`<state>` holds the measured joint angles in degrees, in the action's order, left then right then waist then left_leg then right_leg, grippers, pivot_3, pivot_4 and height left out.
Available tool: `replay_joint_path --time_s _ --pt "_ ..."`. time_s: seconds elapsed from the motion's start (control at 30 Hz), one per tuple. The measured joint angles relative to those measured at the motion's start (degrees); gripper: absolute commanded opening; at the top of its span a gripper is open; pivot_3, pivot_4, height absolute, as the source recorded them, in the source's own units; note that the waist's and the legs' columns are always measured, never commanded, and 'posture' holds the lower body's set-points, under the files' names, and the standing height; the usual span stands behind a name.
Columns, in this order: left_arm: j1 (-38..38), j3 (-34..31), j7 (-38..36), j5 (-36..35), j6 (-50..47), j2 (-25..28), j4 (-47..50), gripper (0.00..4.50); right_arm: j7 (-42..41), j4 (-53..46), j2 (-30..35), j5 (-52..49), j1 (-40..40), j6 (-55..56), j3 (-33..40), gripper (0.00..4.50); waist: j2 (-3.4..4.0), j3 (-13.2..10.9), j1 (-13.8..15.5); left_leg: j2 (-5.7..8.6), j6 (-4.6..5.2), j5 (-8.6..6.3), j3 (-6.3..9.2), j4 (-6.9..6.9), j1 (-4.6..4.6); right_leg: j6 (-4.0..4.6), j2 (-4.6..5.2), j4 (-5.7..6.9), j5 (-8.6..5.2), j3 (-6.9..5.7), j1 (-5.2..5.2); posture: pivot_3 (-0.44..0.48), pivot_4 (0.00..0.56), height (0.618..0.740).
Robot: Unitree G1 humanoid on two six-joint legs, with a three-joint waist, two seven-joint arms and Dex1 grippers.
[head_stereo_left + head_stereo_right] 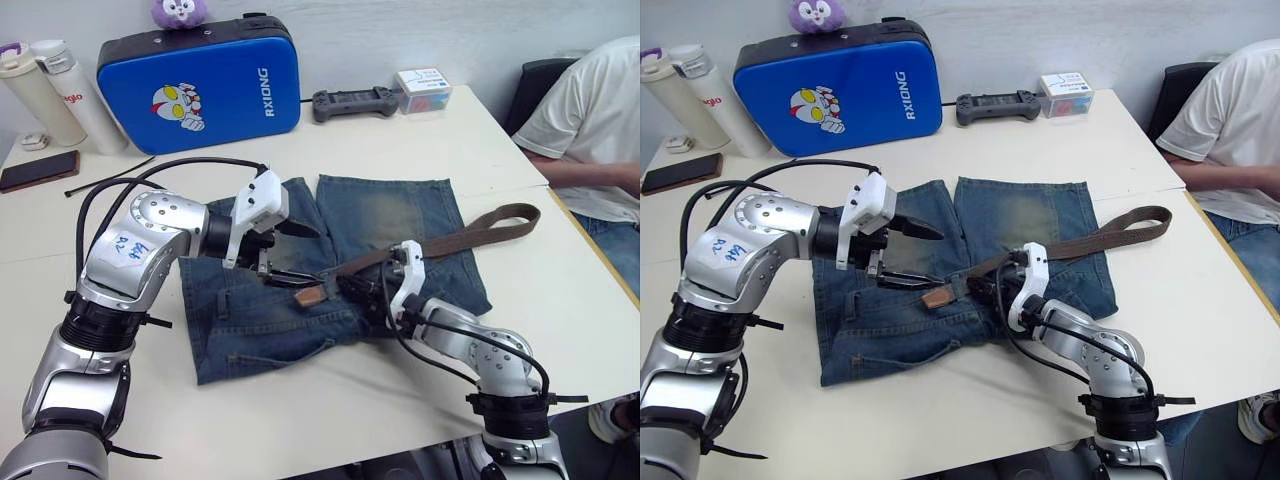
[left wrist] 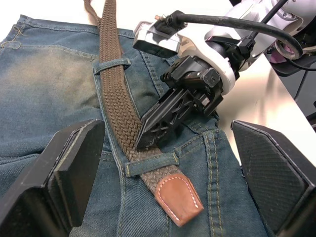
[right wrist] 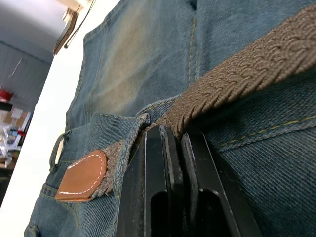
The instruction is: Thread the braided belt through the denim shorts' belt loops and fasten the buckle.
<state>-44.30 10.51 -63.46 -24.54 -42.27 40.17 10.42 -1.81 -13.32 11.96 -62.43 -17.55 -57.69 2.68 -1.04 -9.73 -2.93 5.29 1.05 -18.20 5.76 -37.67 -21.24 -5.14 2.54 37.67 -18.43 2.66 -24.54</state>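
Left gripper point(image 1: 290, 255) hovers wide open over the denim shorts point(image 1: 400, 215), fingers spread either side of the belt line, holding nothing. At its 4 o'clock lies the tan leather tip point(image 2: 178, 198) of the braided belt point(image 2: 114, 94), just clear of a belt loop point(image 2: 150, 165); a second loop point(image 2: 112, 65) already carries the strap further back.

Right gripper point(image 1: 350, 288), at 3 o'clock from the tip, has its fingers pressed together against the strap at the waistband; whether they truly pinch the weave, cannot tell.

Belt trails off toward 2 o'clock, looping onto the table point(image 1: 470, 130) past the shorts' hem. Buckle not made out.

Step in hand, by my reading: draw the tip onward to the next loop. Best done by closing the left fingers on the leather tip itself, pulling flat along the waistband while the right feeds slack, so the denim doesn't bunch.
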Motion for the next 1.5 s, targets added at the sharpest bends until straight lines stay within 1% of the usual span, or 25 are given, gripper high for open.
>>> replay_joint_path --time_s 0.03,0.13,0.17,0.2,0.27,0.3,0.43,0.5,0.7,0.77,0.87,0.9,0.93,1.0,1.03,1.07,1.27,1.43,1.47,1.5 --pt "0.0 0.1 0.0 0.0 0.1 -0.1 0.0 4.50 0.0 0.0 -0.2 -0.5 0.4 -0.4 0.5 1.13 0.00 0.0 0.1 0.00 0.00 0.00 0.00 0.00 -0.01 0.00 0.00 0.00 0.00 0.00 0.00 0.000 0.150 0.740" --pt "0.0 0.3 0.0 0.0 0.3 -0.2 -0.1 4.50 1.2 -0.4 -1.6 -4.2 1.2 -1.4 3.3 2.62 0.01 0.0 0.3 0.01 0.00 0.00 0.00 0.00 -0.02 0.00 0.00 0.00 0.00 0.03 -0.01 0.000 0.150 0.740" --pt "0.0 0.4 0.0 0.0 0.5 -0.3 -0.1 4.50 2.4 -0.9 -1.7 -5.7 1.4 -1.8 4.2 3.22 0.02 0.0 0.5 0.02 0.00 0.00 0.00 -0.03 -0.03 0.00 0.00 0.00 0.00 0.04 -0.01 0.000 0.150 0.740" --pt "0.0 0.6 -0.1 0.0 0.5 -0.3 -0.1 4.50 3.6 -1.5 -1.8 -7.1 1.8 -2.2 5.2 3.54 0.02 0.0 0.8 0.03 0.00 0.00 0.00 -0.05 -0.04 0.00 0.00 -0.01 0.00 0.04 -0.01 0.000 0.150 0.740" --pt "0.0 0.8 -0.2 0.1 0.6 -0.4 -0.1 4.50 7.5 -2.5 -2.0 -12.1 2.9 -2.4 8.0 4.46 0.03 0.0 1.3 0.04 0.00 0.00 0.00 -0.09 -0.05 0.00 0.01 -0.01 0.00 0.05 0.00 0.000 0.150 0.740" --pt "0.0 0.8 -0.2 0.1 0.8 -0.3 -0.2 4.50 9.8 -2.5 -2.1 -15.6 3.4 -2.2 9.6 4.49 0.02 0.0 1.6 0.06 0.01 0.00 0.00 -0.13 -0.07 0.01 0.03 -0.06 0.00 0.05 0.03 0.000 0.150 0.740" --pt "0.0 0.8 -0.3 0.1 1.1 -0.4 -0.3 4.50 16.5 -1.9 -2.4 -24.1 5.2 0.5 13.3 4.49 0.03 0.0 2.3 0.12 0.03 -0.01 -0.02 -0.25 -0.08 0.01 0.06 -0.16 0.00 0.08 0.06 0.000 0.150 0.740" --pt "0.0 0.8 -0.3 0.1 1.1 -0.9 -0.4 4.50 18.3 -0.6 -2.6 -26.9 5.1 2.9 14.7 4.49 0.03 0.0 2.4 0.12 0.03 -0.01 -0.04 -0.27 -0.07 0.01 0.06 -0.15 0.00 0.10 0.06 0.000 0.150 0.740" --pt "-0.1 0.9 -0.5 0.2 1.2 -1.0 -1.5 4.50 21.1 2.6 -4.3 -30.1 4.8 9.1 16.3 4.49 0.03 0.0 2.5 0.10 0.03 -0.01 -0.05 -0.27 -0.07 0.01 0.04 -0.11 0.00 0.10 0.04 0.000 0.150 0.740" --pt "-0.1 0.9 -0.5 0.3 1.2 -1.0 -1.7 4.50 22.0 3.0 -4.7 -31.0 4.7 10.8 16.3 3.96 0.03 0.0 2.5 0.11 0.03 -0.01 -0.05 -0.27 -0.07 0.01 0.05 -0.11 0.00 0.10 0.04 0.000 0.150 0.740" --pt "-0.1 0.9 -0.5 0.3 1.2 -0.9 -1.7 4.50 23.4 3.7 -4.7 -31.2 4.9 11.7 16.0 2.84 0.04 0.0 2.7 0.11 0.03 -0.01 -0.04 -0.28 -0.08 0.01 0.05 -0.11 0.00 0.10 0.03 0.000 0.150 0.740" --pt "-0.1 0.9 -0.5 0.3 1.2 -0.9 -1.7 4.50 23.8 3.8 -4.7 -31.4 5.1 11.7 15.6 2.26 0.06 0.0 2.6 0.11 0.03 -0.01 -0.05 -0.28 -0.08 0.01 0.05 -0.11 0.00 0.10 0.02 0.000 0.150 0.740" --pt "-0.1 0.9 -0.5 0.3 1.2 -0.9 -1.7 4.50 24.1 3.8 -4.7 -31.7 5.1 11.6 15.0 1.95 0.08 -0.1 2.6 0.10 0.03 -0.01 -0.05 -0.27 -0.08 0.01 0.04 -0.11 0.00 0.10 0.02 0.000 0.150 0.740" --pt "-0.1 0.9 -0.5 0.3 1.2 -0.9 -1.7 4.50 25.6 3.8 -6.0 -34.2 5.1 11.4 13.1 0.99 0.12 -0.1 2.4 0.08 0.03 -0.01 -0.04 -0.26 -0.08 0.03 0.02 -0.08 -0.01 0.10 -0.01 0.000 0.150 0.740" --pt "-0.1 0.9 -0.5 0.3 1.2 -0.9 -1.7 4.50 26.0 3.8 -6.3 -34.8 5.0 11.3 12.2 0.43 0.14 -0.1 2.2 0.07 0.02 -0.01 -0.05 -0.24 -0.08 0.05 0.02 -0.03 -0.02 0.10 -0.02 0.000 0.150 0.740" --pt "-0.1 0.9 -0.5 0.3 1.2 -0.8 -1.7 4.50 26.4 3.8 -6.5 -35.2 4.8 11.1 11.2 0.01 0.16 -0.1 2.0 0.07 0.02 -0.01 -0.04 -0.23 -0.08 0.05 0.02 -0.03 -0.02 0.10 -0.03 0.000 0.150 0.740" --pt "-0.1 1.0 -0.5 0.5 1.3 -0.8 -1.7 4.50 27.9 4.6 -6.7 -35.3 1.9 10.3 6.4 0.01 0.17 -0.1 1.2 0.06 0.02 -0.01 -0.04 -0.18 -0.08 0.06 0.00 0.05 -0.03 0.09 -0.04 0.000 0.150 0.740" --pt "-0.1 1.2 -0.5 0.7 1.6 -0.8 -1.8 4.50 28.1 4.8 -5.6 -35.3 1.6 10.0 5.7 0.01 0.18 -0.1 1.2 0.06 0.03 -0.01 -0.04 -0.17 -0.09 0.06 0.00 0.03 -0.03 0.09 -0.03 0.000 0.150 0.740" --pt "-0.1 1.2 -0.6 0.8 1.7 -0.8 -1.9 4.50 28.4 4.6 -4.6 -35.6 1.6 9.8 5.5 0.79 0.18 -0.1 1.3 0.06 0.03 -0.01 -0.04 -0.18 -0.10 0.06 0.01 0.02 -0.03 0.10 -0.03 0.000 0.150 0.740" --pt "-0.1 1.2 -0.6 0.9 1.7 -0.8 -1.9 4.50 28.4 4.2 -3.2 -36.0 1.8 9.2 5.5 1.01 0.19 -0.1 1.3 0.07 0.03 -0.01 -0.04 -0.18 -0.11 0.06 0.01 0.02 -0.03 0.10 -0.03 0.000 0.150 0.740"
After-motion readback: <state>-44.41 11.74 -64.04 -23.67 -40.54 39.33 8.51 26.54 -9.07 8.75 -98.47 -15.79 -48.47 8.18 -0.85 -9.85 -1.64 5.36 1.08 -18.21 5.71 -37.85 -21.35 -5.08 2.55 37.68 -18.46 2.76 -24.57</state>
